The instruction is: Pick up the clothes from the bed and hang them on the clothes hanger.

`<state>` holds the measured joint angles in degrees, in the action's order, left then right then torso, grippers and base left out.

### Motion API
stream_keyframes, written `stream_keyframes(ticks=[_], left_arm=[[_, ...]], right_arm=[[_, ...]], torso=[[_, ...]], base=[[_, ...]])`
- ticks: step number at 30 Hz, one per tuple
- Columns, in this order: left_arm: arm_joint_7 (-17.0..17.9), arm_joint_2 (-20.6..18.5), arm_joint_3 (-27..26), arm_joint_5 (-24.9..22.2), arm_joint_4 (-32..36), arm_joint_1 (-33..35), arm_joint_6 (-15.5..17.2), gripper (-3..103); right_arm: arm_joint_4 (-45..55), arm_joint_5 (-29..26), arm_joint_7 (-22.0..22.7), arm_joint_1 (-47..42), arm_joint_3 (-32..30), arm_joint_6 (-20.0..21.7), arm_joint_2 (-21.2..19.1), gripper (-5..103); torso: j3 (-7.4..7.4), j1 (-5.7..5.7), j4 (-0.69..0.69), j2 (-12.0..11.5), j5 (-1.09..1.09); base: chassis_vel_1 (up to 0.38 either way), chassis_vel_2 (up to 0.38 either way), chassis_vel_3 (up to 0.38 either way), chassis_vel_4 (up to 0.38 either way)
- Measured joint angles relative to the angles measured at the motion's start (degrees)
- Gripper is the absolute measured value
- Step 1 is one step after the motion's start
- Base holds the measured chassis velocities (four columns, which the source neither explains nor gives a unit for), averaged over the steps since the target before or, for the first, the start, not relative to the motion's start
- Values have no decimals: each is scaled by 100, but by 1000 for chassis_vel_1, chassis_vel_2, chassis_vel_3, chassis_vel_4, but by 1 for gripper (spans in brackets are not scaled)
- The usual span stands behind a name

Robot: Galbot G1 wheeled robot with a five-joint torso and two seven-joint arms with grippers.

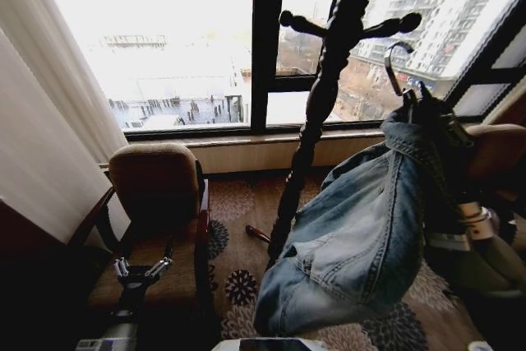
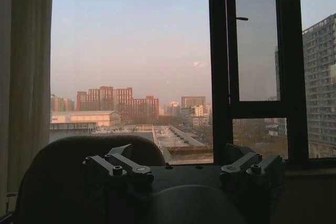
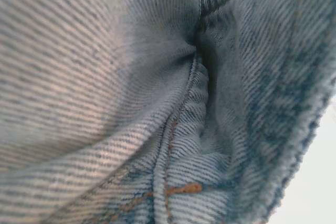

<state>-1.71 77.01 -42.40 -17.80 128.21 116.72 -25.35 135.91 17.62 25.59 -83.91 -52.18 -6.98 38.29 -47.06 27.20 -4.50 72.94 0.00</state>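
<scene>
Your right tool lifts the denim jacket on its hanger; grip state unclear. Next, hook the coat stand's peg. Left tool idles, spread apart.

Window glare overexposes the head view; foreground falls dark.

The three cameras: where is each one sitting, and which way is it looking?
Head view: up on the robot's head, looking forward and down at the coat stand, chair and window; the left pincer hangs low, the right arm holds up the jacket with its hanger.
Left wrist view: behind the open left pincer, facing the window.
Right wrist view: pressed close against the jacket.
Shared: jacket, window, chair.
</scene>
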Motion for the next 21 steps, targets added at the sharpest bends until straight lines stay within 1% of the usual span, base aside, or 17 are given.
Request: stream_keyframes(ticks=[2,4,7,10,21], left_arm=[[0,0,0,0,0,-1,0,100],[0,0,0,0,0,-1,0,100],[0,0,0,0,0,-1,0,100],[0,0,0,0,0,-1,0,100],[0,0,0,0,0,0,0,100]], right_arm=[[-101,-104,2,141,-20,2,-126,15],[-128,-131,3,187,-20,3,-165,15],[-256,-270,17,426,7,17,-376,15],[-291,-343,38,527,23,49,-464,15],[-583,-475,56,701,-126,-21,-485,15]], torso=[[0,1,0,-1,0],[0,2,0,-1,0],[1,-2,-1,0,0],[1,-4,-2,0,0],[1,-3,-2,0,0]], base=[[0,0,0,0],[0,0,0,0],[0,0,0,0],[0,0,0,0],[0,0,0,0]])
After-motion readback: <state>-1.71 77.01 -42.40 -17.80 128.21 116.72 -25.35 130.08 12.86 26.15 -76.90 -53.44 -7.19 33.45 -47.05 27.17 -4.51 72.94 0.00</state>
